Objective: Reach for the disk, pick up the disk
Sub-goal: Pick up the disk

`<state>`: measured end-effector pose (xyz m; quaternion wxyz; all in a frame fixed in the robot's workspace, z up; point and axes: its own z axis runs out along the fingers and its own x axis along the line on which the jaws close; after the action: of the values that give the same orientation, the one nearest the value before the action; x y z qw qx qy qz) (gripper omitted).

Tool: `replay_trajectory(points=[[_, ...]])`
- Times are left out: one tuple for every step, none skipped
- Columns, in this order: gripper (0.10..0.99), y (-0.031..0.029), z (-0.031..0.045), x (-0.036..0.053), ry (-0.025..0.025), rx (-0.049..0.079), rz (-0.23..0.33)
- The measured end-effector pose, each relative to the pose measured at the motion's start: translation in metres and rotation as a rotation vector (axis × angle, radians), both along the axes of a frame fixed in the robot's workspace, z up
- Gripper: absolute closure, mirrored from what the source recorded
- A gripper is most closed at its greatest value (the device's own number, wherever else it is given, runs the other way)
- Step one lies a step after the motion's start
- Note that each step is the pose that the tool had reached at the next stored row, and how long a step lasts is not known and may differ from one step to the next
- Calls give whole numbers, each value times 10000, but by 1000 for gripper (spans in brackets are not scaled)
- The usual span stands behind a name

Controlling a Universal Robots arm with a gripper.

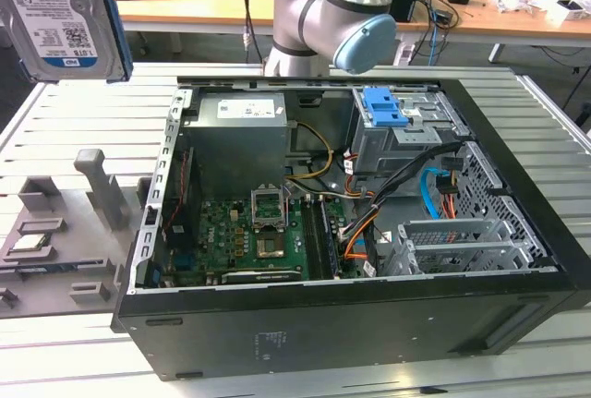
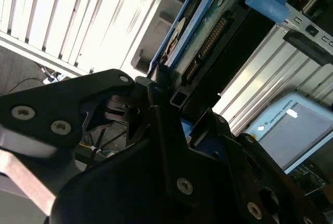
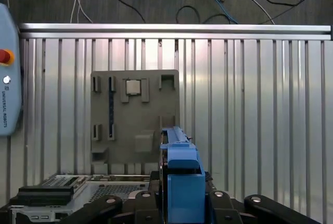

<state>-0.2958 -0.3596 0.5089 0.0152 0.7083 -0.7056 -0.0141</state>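
Disk (image 1: 61, 18): hung in the air, clear of the table (image 1: 65, 139), over the table's end at the exterior view's left. Was clamped in the gripper (image 2: 169, 91). Showed black fingers (image 2: 164, 130) drawn in tight against it in the second wrist view, with no gap to be seen and nothing else held. Showed its blue bracket (image 3: 179, 182) edge-on in the first wrist view, above one corner of the grey tray (image 3: 135, 125). Hung well apart from the small chip (image 3: 133, 87) seated toward the tray's opposite edge, and outside the open computer case (image 1: 369, 324).

Looked stiff and rather heavy for its size: metal body, no give. Seemed slippery on the smooth metal faces and fragile at the green board and pin row (image 2: 208, 42) along one side. Judged safest gripped on the metal shell and bracket, never on board or pins, and firmly enough to stop a slide.

Stood on edge, flat faces upright, label turned toward the exterior camera, bracket along the edge at the exterior view's right. Appeared to run with its long axis roughly upright, leaning slightly; could not be confirmed, being cut off by the frame.
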Motion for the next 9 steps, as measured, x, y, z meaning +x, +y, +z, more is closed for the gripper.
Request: replay_trajectory(points=[[722, 0, 0, 108, 5, -1, 1], [722, -1, 0, 147, 6, 0, 1], [722, 0, -1, 213, 8, 0, 0], [722, 0, 0, 285, 13, -1, -1], [722, 0, 0, 355, 17, 0, 1], [722, 0, 0, 416, 20, 0, 0], [722, 0, -1, 480, 22, 1, -1], [722, 0, 0, 519, 25, 0, 0], [722, 0, 0, 564, 28, 0, 1]])
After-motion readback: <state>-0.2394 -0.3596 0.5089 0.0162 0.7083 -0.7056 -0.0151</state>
